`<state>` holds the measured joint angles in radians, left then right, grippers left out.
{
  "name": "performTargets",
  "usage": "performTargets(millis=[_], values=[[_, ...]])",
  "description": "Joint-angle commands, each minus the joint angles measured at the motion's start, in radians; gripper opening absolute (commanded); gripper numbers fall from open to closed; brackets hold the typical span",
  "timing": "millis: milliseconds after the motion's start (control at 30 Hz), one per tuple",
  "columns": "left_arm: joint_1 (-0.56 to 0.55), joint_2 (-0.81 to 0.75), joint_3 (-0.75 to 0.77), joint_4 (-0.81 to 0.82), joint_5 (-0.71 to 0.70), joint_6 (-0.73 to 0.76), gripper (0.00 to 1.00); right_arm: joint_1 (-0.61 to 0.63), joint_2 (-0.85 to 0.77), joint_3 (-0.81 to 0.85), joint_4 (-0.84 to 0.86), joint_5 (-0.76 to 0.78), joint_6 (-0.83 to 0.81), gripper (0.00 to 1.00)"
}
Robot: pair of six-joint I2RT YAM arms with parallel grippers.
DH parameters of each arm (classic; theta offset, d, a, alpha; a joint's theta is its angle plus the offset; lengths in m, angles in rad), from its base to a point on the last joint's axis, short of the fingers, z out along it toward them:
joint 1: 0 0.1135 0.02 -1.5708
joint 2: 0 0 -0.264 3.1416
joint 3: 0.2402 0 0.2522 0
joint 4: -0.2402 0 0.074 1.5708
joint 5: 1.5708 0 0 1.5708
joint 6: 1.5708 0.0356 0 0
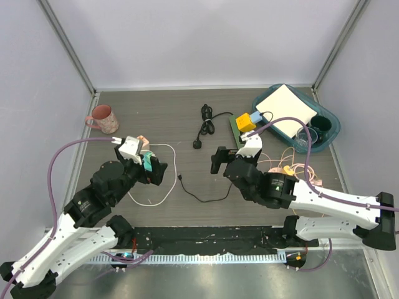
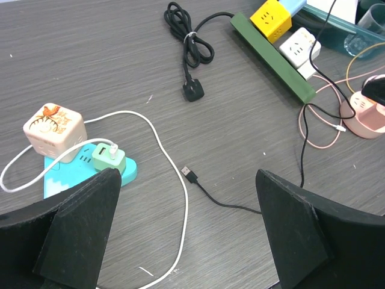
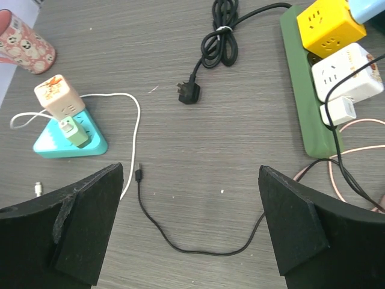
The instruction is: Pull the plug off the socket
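A teal triangular socket (image 2: 127,174) lies on the table at the left. A pale green plug (image 2: 108,158) with a white cable (image 2: 180,198) is stuck in it, next to a pink cube adapter (image 2: 54,129). The right wrist view shows the same socket (image 3: 93,146) and green plug (image 3: 70,130). My left gripper (image 2: 185,198) hovers open just right of the socket, holding nothing. A dark green power strip (image 3: 301,90) carries a yellow cube (image 3: 328,24), a white cube (image 3: 346,69) and a small white plug (image 3: 338,111). My right gripper (image 3: 191,180) is open above the table's middle.
A loose black USB cable (image 3: 198,250) curls between the grippers. A bundled black cord (image 1: 206,121) lies at the middle back. A pink mug (image 1: 103,118) stands at the back left. A teal tray (image 1: 335,128) with paper and cups sits at the back right, with pink cables (image 1: 293,167) in front of it.
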<state>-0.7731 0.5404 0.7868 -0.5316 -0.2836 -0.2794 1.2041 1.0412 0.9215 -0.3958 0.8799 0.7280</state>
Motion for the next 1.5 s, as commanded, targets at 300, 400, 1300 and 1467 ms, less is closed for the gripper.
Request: performTargets(millis=[300, 400, 1300, 1467], values=[[-0.003, 0.055, 0.034, -0.022, -0.068, 0.008, 1.0, -0.003, 0.137, -0.02, -0.164, 0.31, 0.04, 1.0], [-0.003, 0.049, 0.032, -0.019, -0.06, 0.008, 1.0, -0.064, 0.215, 0.063, -0.325, 0.278, 0.139, 0.99], [-0.003, 0.075, 0.034, -0.022, -0.028, 0.002, 1.0, -0.767, -0.061, -0.113, -0.408, -0.278, 0.031, 0.74], [-0.005, 0.075, 0.034, -0.024, -0.025, 0.002, 1.0, -0.767, -0.049, -0.177, -0.362, -0.292, 0.051, 0.74]])
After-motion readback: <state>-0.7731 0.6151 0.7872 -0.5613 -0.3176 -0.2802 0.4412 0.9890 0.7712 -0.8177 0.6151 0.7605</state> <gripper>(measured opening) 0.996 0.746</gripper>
